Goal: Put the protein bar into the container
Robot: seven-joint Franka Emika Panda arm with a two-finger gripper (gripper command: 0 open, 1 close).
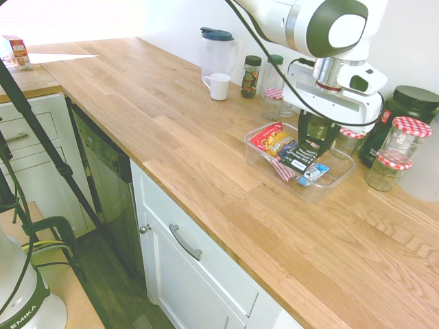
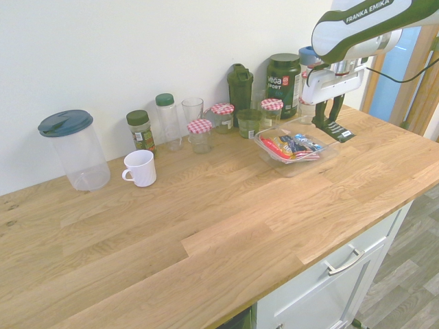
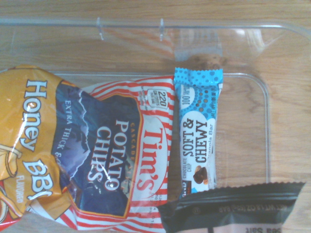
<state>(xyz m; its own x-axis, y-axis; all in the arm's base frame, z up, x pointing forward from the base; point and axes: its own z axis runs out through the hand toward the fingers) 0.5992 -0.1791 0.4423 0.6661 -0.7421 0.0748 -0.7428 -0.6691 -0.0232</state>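
Long oiled-wood countertop (image 1: 158, 116) runs from upper left to lower right of first exterior view. Plain white wall (image 2: 123, 48) behind it. White cabinet fronts below, drawer (image 1: 199, 257) with metal bar handle, small knob beside. Grey wood-look floor (image 2: 405, 288) at lower right of second exterior view. Bright daylight patch at upper left.

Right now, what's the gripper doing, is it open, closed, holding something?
Gripper: shut on the protein bar, holding it over the container.
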